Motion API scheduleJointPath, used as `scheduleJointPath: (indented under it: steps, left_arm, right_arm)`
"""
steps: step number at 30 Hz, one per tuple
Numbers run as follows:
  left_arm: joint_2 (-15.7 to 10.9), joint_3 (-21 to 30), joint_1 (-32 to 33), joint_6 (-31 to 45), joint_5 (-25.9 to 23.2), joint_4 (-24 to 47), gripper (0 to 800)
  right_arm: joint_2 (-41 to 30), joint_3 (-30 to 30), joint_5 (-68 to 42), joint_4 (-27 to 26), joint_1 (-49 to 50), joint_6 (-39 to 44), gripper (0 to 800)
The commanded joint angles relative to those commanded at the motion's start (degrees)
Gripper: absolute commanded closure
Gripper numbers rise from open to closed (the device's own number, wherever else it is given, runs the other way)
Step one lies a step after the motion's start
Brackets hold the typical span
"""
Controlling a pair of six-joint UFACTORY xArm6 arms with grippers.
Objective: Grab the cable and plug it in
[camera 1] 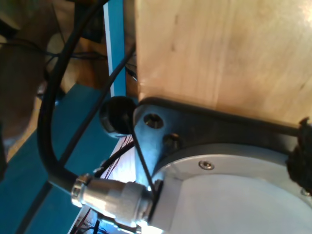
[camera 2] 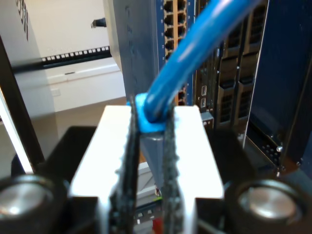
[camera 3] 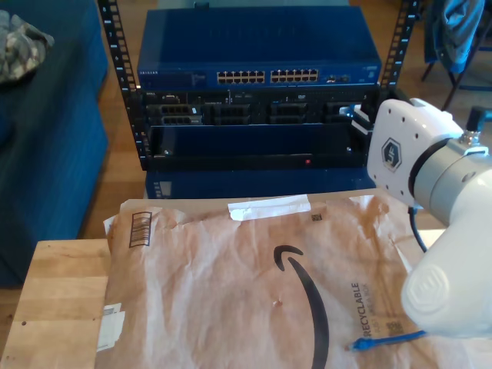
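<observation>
My second gripper is clamped on the cable: the jaws stand nearly together, pinching the blue boot between their toothed pads, and the cord runs up and away toward the network switch just ahead. The held plug itself is hidden between the pads, so its orientation is probably, not certainly, right for a port. If it sits twisted, it could jam against the port row or slip in the grip. The cable's far end lies on the paper mailer. My first gripper is open.
</observation>
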State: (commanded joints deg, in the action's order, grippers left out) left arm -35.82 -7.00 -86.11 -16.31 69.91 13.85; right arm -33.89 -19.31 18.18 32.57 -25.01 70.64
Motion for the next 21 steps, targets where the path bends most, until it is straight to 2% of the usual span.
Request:
scheduleJointPath:
  steps: [2,4,10,12,21]
  left_arm:
    - [1.23,0.79,-0.09,1.41,-1.23,0.0,0]
    - [4.31,1.58,-0.35,1.58,-3.87,-0.09,0]
    - [5.19,1.41,-5.89,8.53,-5.71,-1.14,0]
    - [6.33,1.14,-5.89,8.62,-5.36,-1.58,0]
    - [6.51,0.97,-6.07,8.62,-5.36,-1.67,0]
  right_arm:
    - [1.41,-0.53,-0.53,0.18,0.0,0.0,800]
    - [3.08,-0.97,-0.53,0.26,0.0,0.0,800]
    - [5.89,-1.41,-0.53,0.44,-0.09,0.0,800]
    - [6.33,-0.97,-0.35,0.35,-0.18,0.0,800]
    - [6.95,-0.7,0.35,0.0,-0.62,-0.26,800]
